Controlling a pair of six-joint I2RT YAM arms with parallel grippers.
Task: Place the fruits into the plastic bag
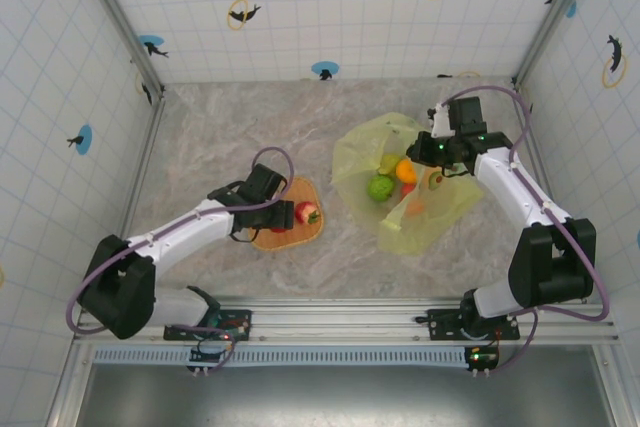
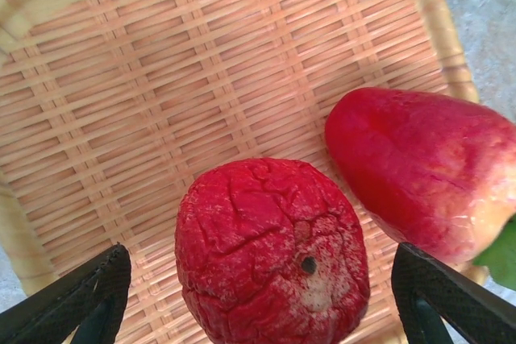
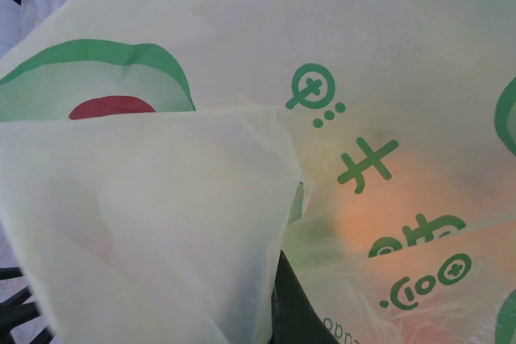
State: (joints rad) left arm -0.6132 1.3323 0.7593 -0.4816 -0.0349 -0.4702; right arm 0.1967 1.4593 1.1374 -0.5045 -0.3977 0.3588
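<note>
Red wrinkled toy fruit, dimple upward, lies on the woven orange plate between the left end effector's wide-open fingers, touching neither. Avocado-print yellow-green plastic bag on the desk drapes over the right end effector, which is shut.

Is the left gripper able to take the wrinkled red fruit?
Probably yes: the left gripper is open with the wrinkled red fruit between its fingers. The smooth red fruit lies close beside, not in the way.

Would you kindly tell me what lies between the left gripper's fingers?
A wrinkled red fruit on the woven plate sits between the fingers of the left gripper, in the left wrist view.
</note>
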